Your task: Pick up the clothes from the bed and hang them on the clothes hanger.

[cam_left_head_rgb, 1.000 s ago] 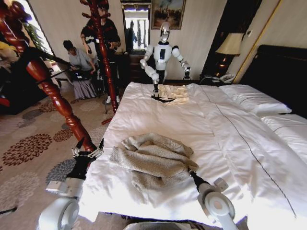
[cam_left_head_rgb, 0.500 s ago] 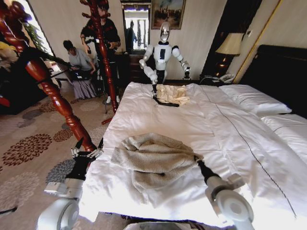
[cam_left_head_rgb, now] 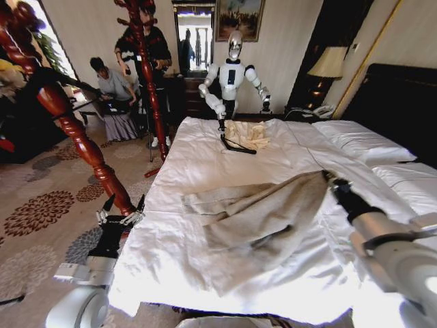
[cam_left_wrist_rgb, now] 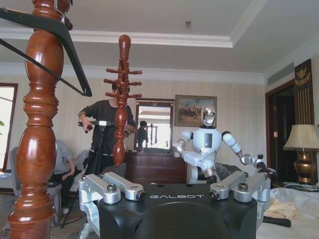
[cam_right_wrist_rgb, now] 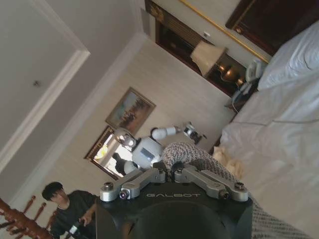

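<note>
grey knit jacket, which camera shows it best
The head view: the grey knit jacket shows whole, hanging over the bed from the right gripper. The right wrist view catches just a pinched fold; the left wrist view looks elsewhere.

You face a wide bed with a wrinkled white duvet. A grey-beige knit jacket hangs from your raised right gripper over its near half. At the far end lies a cream top; white pillows rest at the right.
</note>
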